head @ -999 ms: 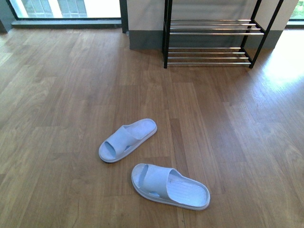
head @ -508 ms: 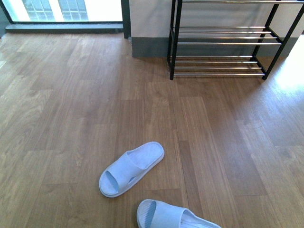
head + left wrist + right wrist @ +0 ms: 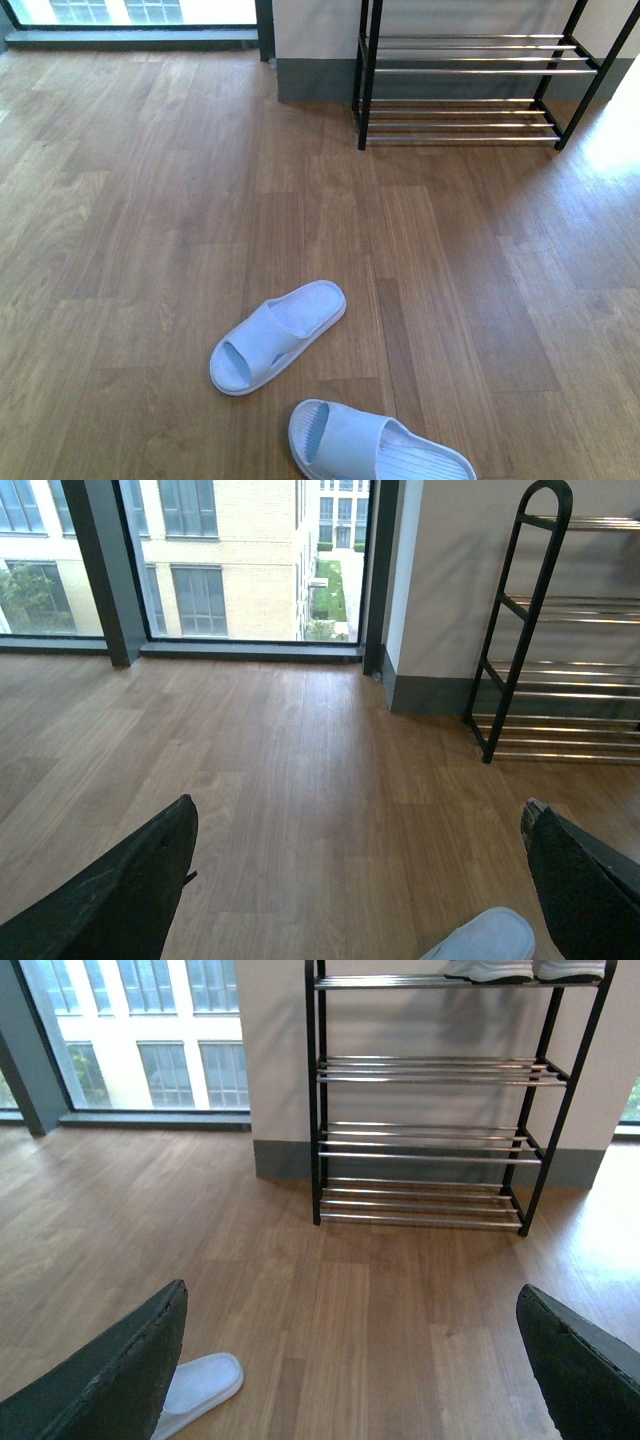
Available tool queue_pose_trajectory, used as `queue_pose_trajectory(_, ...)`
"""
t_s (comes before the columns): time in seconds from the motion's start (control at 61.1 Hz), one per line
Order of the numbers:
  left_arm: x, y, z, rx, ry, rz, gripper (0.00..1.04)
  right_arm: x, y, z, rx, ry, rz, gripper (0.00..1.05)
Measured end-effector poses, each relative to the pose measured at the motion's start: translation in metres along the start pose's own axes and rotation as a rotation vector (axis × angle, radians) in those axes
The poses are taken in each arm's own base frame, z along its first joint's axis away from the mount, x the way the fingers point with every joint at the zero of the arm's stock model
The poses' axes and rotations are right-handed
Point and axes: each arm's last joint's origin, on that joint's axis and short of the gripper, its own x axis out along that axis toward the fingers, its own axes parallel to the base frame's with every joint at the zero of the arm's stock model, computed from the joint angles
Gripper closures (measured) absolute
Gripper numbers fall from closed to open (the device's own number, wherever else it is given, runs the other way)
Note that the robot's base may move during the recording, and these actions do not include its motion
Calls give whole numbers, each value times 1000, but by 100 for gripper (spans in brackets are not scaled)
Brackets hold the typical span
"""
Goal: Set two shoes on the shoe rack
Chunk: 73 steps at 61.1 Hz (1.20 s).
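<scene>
Framing shifted since half a second back: far slipper [image 3: 278,335] and near slipper [image 3: 375,450] sit slightly higher, well short of the shoe rack [image 3: 470,70]. Left tool [image 3: 357,815] and right tool [image 3: 352,1298] gape wide, empty. Light, bendy rubber, so I'd pinch the strap.

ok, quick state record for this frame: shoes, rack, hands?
near slipper: pale blue, on the floor, cut off by the front view's bottom edge
far slipper: pale blue, on the floor, apart from the near one
shoe rack: well beyond both slippers
rack top shelf: white soles of shoes show, the rest is out of frame
left hand: open, holding nothing
right hand: open, holding nothing
progress: neither slipper on the rack yet
</scene>
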Motion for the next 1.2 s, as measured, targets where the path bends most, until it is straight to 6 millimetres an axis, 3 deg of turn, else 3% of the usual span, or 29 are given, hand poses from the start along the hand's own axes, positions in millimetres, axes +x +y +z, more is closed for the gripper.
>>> queue_pose_trajectory(0.147,0,0,0,0,0,0,9,1,0,-2,-15,36,-33,9)
queue_pose_trajectory(0.278,0,0,0,0,0,0,9,17,-4,-9,-83,128,-26,9)
queue_pose_trajectory(0.377,0,0,0,0,0,0,9,39,-9,-16,-144,171,11,9)
queue_pose_trajectory(0.524,0,0,0,0,0,0,9,88,-12,-46,-238,278,67,9)
queue_pose_trajectory(0.622,0,0,0,0,0,0,9,122,-12,-78,-289,348,105,9)
queue_pose_trajectory(0.704,0,0,0,0,0,0,9,144,-11,-122,-323,455,144,9)
queue_pose_trajectory(0.901,0,0,0,0,0,0,9,161,3,-224,-407,684,289,9)
queue_pose_trajectory(1.048,0,0,0,0,0,0,9,169,14,-272,-441,735,357,9)
queue_pose_trajectory(1.195,0,0,0,0,0,0,9,172,30,-302,-456,757,424,9)
